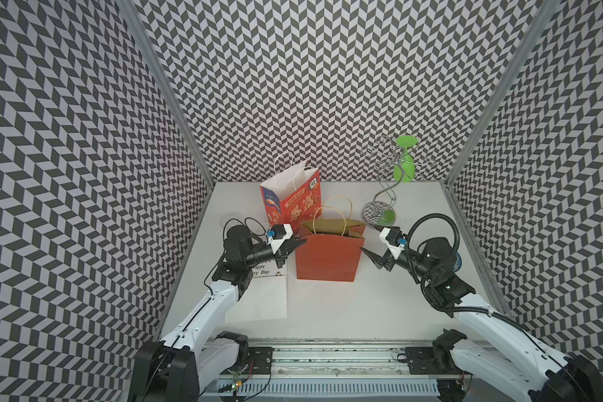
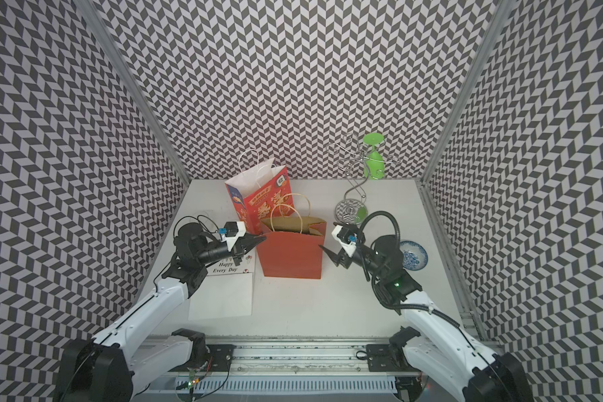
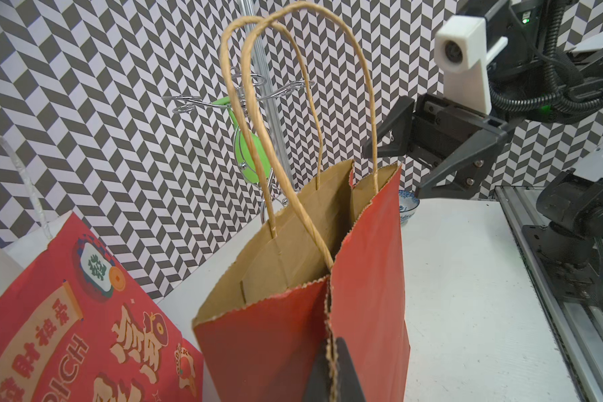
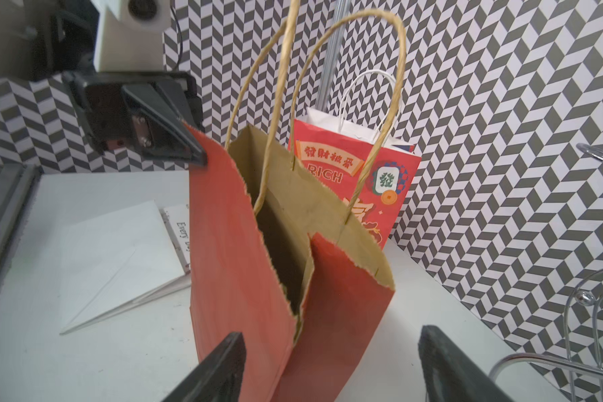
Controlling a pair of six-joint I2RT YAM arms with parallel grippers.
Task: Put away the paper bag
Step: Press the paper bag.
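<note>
A plain red paper bag (image 1: 328, 259) (image 2: 291, 257) with a brown inside and twine handles (image 3: 293, 104) stands upright mid-table, its mouth open. My left gripper (image 1: 302, 241) (image 3: 333, 369) is shut on the top edge of the bag's left side fold, pinching the crease. My right gripper (image 1: 369, 238) (image 4: 331, 337) is open at the bag's right side. Its fingers (image 4: 223, 362) stand on either side of that side's fold without touching it. The bag's right top corner is folded inward.
A printed red bag (image 1: 291, 205) stands just behind. A flat white bag (image 1: 261, 299) lies under my left arm. At the back right are a wire glass rack (image 1: 383, 195), a hanging green goblet (image 1: 404, 163) and a blue-and-white bowl (image 2: 413, 255). Patterned walls enclose three sides.
</note>
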